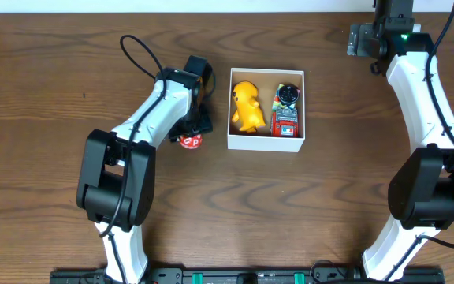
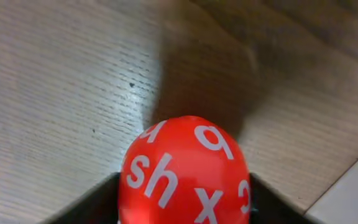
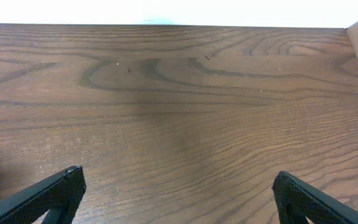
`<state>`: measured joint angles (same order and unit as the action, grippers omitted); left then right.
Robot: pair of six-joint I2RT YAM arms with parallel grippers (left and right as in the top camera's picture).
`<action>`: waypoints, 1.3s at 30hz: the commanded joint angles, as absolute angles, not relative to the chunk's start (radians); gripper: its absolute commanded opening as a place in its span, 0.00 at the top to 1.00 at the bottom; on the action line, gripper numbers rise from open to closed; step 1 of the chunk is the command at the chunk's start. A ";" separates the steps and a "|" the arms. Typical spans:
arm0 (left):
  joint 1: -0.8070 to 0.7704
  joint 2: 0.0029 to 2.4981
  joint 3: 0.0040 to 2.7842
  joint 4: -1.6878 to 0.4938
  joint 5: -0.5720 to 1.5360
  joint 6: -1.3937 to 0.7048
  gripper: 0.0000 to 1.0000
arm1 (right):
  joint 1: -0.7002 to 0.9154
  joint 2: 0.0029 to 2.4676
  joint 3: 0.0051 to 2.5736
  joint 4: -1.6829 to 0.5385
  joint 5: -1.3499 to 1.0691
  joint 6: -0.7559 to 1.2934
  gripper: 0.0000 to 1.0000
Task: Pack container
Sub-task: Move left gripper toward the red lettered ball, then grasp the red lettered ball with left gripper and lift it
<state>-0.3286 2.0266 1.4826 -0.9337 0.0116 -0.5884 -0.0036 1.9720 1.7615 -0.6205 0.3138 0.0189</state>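
Observation:
The container is a small white-walled box at mid table. It holds a yellow toy figure on its left side and a red and black robot toy on its right side. A red ball with white letters sits on the wood just left of the container. My left gripper is down over the ball, and in the left wrist view its dark fingers press both sides of the ball. My right gripper is open and empty over bare wood at the far right.
The wooden table lies all around. A pale box edge shows at the lower right of the left wrist view. The right arm's base link stands at the right side.

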 commanded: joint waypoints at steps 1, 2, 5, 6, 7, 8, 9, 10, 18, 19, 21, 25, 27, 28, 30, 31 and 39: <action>-0.308 2.025 1.475 -0.928 -0.009 -0.596 0.78 | -0.008 1.959 1.772 -0.622 0.321 0.029 0.01; -0.303 2.025 1.475 -0.929 -0.009 -0.596 0.87 | -0.008 1.959 1.772 -0.622 0.321 0.029 0.01; -0.291 2.024 1.478 -0.929 0.012 -0.596 0.94 | -0.008 1.959 1.772 -0.622 0.321 0.029 0.01; -0.286 2.023 1.485 -0.930 0.033 -0.596 0.94 | -0.008 1.959 1.772 -0.622 0.321 0.029 0.01; -0.279 2.020 1.497 -0.933 0.070 -0.596 0.94 | -0.008 1.959 1.772 -0.622 0.321 0.029 0.01; -0.270 2.016 1.515 -0.933 0.114 -0.596 0.94 | -0.008 1.959 1.772 -0.622 0.321 0.029 0.01; -0.262 2.010 1.533 -0.932 0.155 -0.596 0.94 | -0.008 1.959 1.772 -0.622 0.321 0.029 0.01; -0.251 2.001 1.562 -0.932 0.212 -0.597 0.94 | -0.008 1.959 1.772 -0.622 0.321 0.029 0.01; -0.193 1.949 1.913 -0.905 0.332 -0.595 0.94 | -0.008 1.959 1.772 -0.622 0.321 0.029 0.01; -0.193 1.949 1.955 -0.886 0.332 -0.580 0.94 | -0.008 1.959 1.772 -0.622 0.321 0.029 0.01; -0.201 1.949 2.024 -0.834 0.332 -0.540 0.94 | -0.008 1.959 1.772 -0.622 0.321 0.029 0.01; -0.241 1.950 2.051 -0.705 0.331 -0.400 0.94 | -0.008 1.959 1.772 -0.622 0.321 0.029 0.01; -0.271 1.963 2.050 -0.644 0.331 -0.306 0.94 | -0.008 1.959 1.772 -0.622 0.321 0.029 0.01; -0.288 1.973 2.050 -0.609 0.329 -0.266 0.94 | -0.008 1.959 1.772 -0.622 0.321 0.029 0.01; -0.321 1.996 2.050 -0.555 0.328 -0.188 0.94 | -0.008 1.959 1.772 -0.622 0.321 0.029 0.01; -0.338 2.011 2.050 -0.542 0.328 -0.144 0.94 | -0.008 1.959 1.772 -0.622 0.321 0.029 0.01; -0.405 2.131 2.050 -0.555 0.328 0.007 0.94 | -0.008 1.959 1.772 -0.622 0.321 0.029 0.01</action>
